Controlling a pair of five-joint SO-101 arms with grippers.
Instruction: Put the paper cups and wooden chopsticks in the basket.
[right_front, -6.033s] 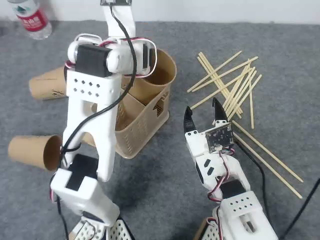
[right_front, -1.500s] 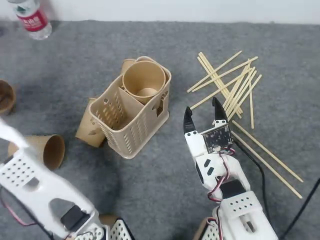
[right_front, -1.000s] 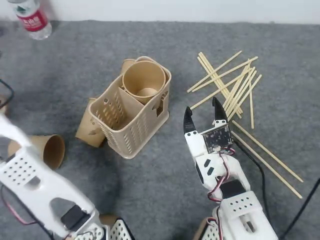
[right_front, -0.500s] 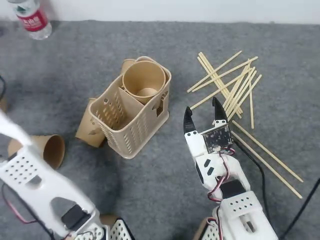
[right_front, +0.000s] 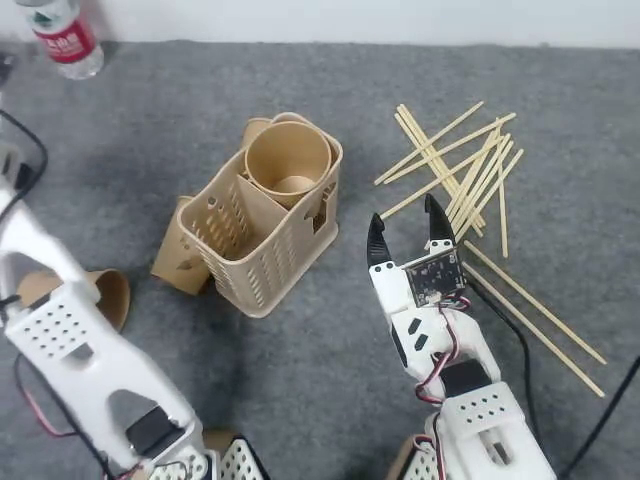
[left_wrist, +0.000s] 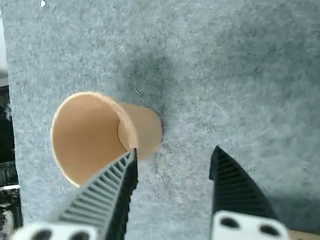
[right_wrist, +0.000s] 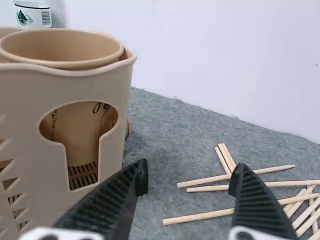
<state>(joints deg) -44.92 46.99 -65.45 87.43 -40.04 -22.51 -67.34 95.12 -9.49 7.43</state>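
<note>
A beige slotted basket stands mid-table with one paper cup upright inside it. A second cup lies against its left side and a third shows behind it. Another cup lies at the left, partly hidden by the left arm. In the left wrist view my left gripper is open just above a cup lying on its side. Wooden chopsticks lie scattered at the right. My right gripper is open between the basket and the chopsticks, holding nothing.
A plastic bottle stands at the back left corner. The grey felt surface ends at a white wall behind. Two long chopsticks lie apart at the right, close to the right arm's cable.
The left arm has swung from above the basket out to the far left and now hangs over a lying cup. The right arm has not moved.
</note>
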